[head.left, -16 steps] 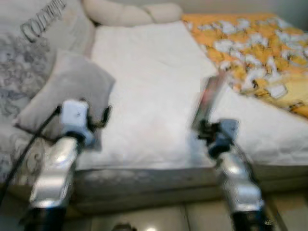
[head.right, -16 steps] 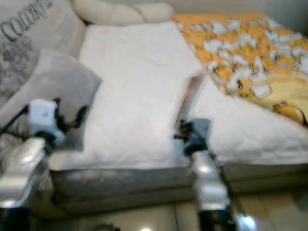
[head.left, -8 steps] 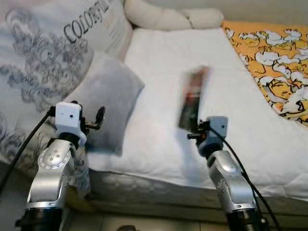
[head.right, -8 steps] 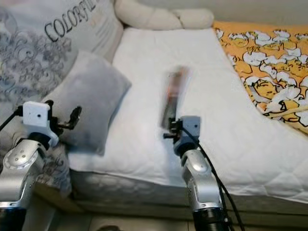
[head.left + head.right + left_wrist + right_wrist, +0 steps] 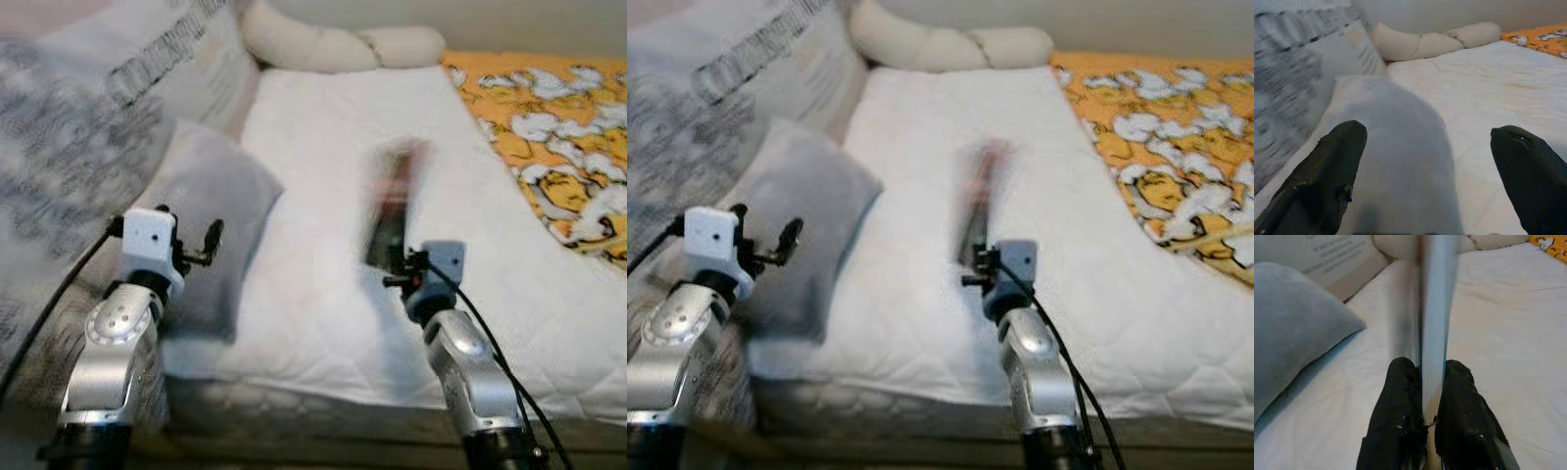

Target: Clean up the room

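Soft, even indoor light; both eye views motion-blurred, wrist views smeared at edges.

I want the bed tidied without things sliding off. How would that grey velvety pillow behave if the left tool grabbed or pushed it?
The grey velvety pillow looks plump and soft-cornered, so it would probably squash and flop rather than stay stiff. It seems light for its bulk. A push from the open left tool would likely slide it over the white quilted mattress.

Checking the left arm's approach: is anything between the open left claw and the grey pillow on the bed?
Nothing visible. The left claw is open and looks straight at the grey pillow, with only air between. The right claw is shut on a thin flat item over the white mattress.
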### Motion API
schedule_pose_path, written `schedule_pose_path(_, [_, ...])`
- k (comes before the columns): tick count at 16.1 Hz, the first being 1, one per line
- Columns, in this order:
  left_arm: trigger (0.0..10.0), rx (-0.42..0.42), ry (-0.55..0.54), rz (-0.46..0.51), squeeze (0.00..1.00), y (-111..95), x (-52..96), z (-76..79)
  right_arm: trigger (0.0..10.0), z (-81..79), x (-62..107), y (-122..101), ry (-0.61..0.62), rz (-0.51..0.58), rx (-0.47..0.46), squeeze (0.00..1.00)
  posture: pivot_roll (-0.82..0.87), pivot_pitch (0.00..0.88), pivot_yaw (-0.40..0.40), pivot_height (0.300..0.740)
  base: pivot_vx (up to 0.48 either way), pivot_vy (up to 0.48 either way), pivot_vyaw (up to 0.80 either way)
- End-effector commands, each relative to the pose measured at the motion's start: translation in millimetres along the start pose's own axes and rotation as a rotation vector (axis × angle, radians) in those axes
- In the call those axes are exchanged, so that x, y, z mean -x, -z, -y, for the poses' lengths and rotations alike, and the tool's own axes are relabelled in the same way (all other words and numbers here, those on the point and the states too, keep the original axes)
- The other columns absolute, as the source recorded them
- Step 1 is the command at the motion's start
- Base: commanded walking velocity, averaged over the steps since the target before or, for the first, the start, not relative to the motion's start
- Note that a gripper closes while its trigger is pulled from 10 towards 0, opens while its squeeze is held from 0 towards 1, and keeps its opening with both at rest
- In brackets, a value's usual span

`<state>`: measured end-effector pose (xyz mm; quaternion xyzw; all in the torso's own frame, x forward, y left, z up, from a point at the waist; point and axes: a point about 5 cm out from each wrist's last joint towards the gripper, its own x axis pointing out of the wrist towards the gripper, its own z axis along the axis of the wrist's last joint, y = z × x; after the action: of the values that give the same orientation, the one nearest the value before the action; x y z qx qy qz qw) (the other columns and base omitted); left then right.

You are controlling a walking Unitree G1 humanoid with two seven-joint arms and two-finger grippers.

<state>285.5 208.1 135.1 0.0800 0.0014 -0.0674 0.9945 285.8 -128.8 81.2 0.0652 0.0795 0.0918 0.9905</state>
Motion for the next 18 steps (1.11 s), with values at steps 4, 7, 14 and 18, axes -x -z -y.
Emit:
schedule_pose_path(4, [10.0, -0.007, 0.015, -0.005, 0.0, 0.3, -0.3, 4.0, 10.0, 4.6, -2.7, -14.8, 0.015, 0.057, 0.018, 0.0, 0.11, 0.0, 0.035, 0.74, 0.327, 0.0, 0.0])
schedule_pose_path(7, [10.0, -0.008, 0.013, -0.005, 0.0, 0.0, -0.7, 3.3, 10.0, 3.8, -3.0, -14.1, 0.009, 0.055, 0.024, 0.0, 0.11, 0.0, 0.036, 0.74, 0.325, 0.0, 0.0])
schedule_pose_path(14, [10.0, -0.045, 0.25, -0.043, 0.0, 0.3, 5.3, 18.2, 10.0, -5.1, -18.3, -23.7, -0.137, 0.033, -0.041, 0.0, 0.11, 0.0, 0.046, 0.74, 0.132, 0.0, 0.0])
schedule_pose_path(18, [10.0, -0.079, 0.436, -0.118, 0.0, -0.4, 13.1, 20.9, 10.0, -14.5, -50.8, -21.2, -0.248, -0.077, -0.168, 0.0, 0.14, 0.0, 0.041, 0.74, 0.0, 0.0, 0.0])
